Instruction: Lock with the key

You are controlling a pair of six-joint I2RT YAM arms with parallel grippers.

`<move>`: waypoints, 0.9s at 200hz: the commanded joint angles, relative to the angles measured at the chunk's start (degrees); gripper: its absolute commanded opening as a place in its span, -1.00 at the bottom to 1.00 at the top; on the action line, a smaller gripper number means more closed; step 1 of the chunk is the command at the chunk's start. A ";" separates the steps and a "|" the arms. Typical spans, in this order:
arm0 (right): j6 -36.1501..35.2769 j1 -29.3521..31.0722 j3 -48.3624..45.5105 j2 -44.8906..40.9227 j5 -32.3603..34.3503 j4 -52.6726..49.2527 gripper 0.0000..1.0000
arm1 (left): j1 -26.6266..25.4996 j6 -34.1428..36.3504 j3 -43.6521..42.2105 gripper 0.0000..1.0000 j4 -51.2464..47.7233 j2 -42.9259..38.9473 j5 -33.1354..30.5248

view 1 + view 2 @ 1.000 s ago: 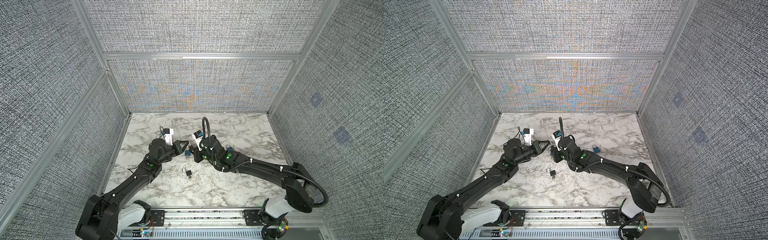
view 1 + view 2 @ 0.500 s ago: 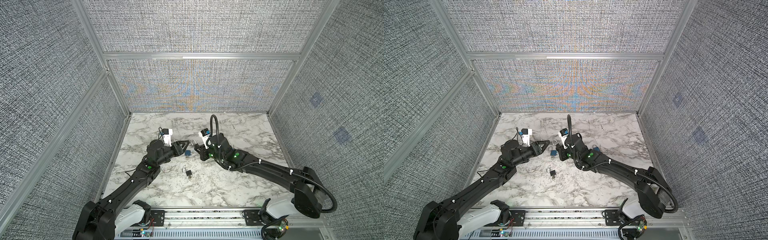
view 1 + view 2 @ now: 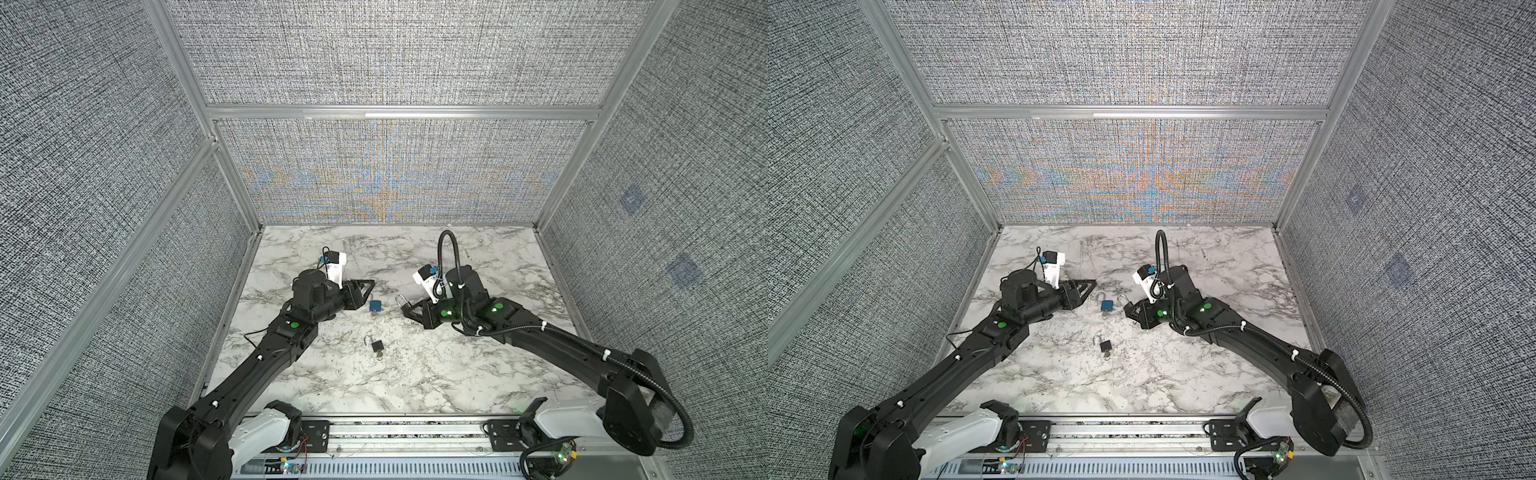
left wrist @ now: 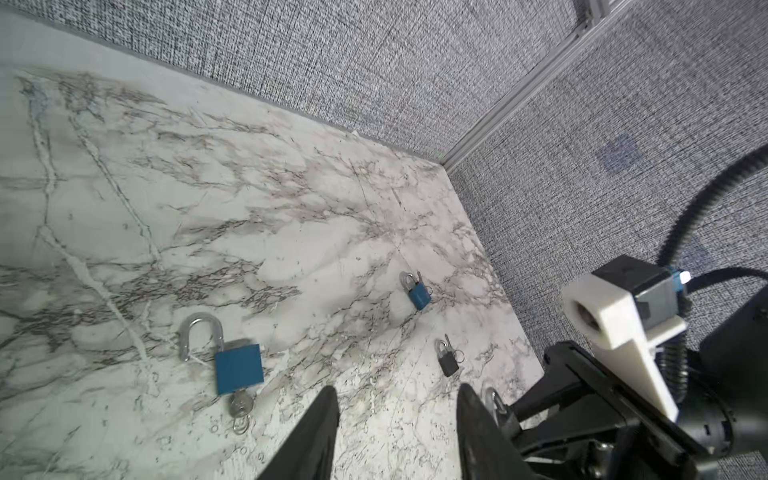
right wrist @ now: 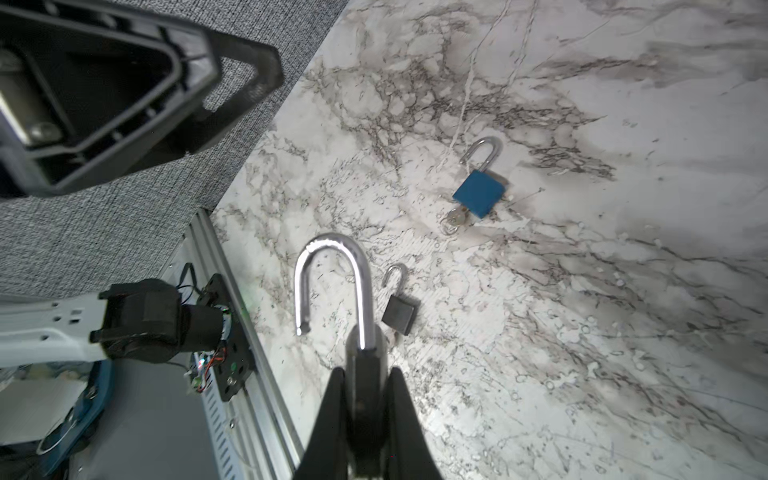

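A second ago the left jaws were pressed together close beside the right jaws. Now the left jaws stand spread and empty, hardly shifted. The right jaws have drawn back toward 3 o'clock, still pinching the body of the held padlock [image 5: 365, 349].

The blue padlock [image 3: 376, 306] has kept its place. It lies flat on the tabletop [image 3: 415, 374] in the gap between the two arms, just off the left jaws' tips at about their 5 o'clock. Its shackle [image 4: 219, 338] is open and the key [image 4: 239, 405] sits in its bottom end.

In both top views its long axis runs from about 11 to 5 o'clock, with the shackle end toward 11 and the key end toward 5. The held padlock's shackle has one leg free and points out of the jaws toward 11 o'clock. A black padlock [image 3: 377, 345], its shackle swung open toward 10 o'clock, lies at 6 o'clock of the blue one, apart from it.
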 commanded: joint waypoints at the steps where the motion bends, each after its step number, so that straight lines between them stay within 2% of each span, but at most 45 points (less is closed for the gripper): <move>1: -0.07 -0.12 -1.40 -0.18 -8.00 0.29 -1.00 | 0.18 2.02 0.75 -0.12 0.58 2.20 7.55; 21: -0.14 -0.13 -1.44 0.01 -9.37 -0.39 -1.00 | 0.18 2.45 1.04 -0.19 1.70 4.30 12.44; 47: -0.73 -0.53 -1.79 0.82 -12.55 -0.01 -1.00 | 0.08 4.22 0.35 -0.28 2.07 4.87 14.60; 97: -0.01 -1.07 -2.02 3.63 -19.10 2.09 -1.00 | -0.59 9.19 -0.16 -0.29 -1.22 3.47 19.09; 127: 0.87 -1.64 -1.77 4.40 -21.94 3.35 -1.00 | -1.79 11.62 -0.08 -0.20 -4.23 2.82 19.23; 180: 3.74 -3.16 -2.15 4.71 -26.63 7.08 -1.00 | -3.04 12.19 -0.50 -0.20 -5.41 2.60 18.16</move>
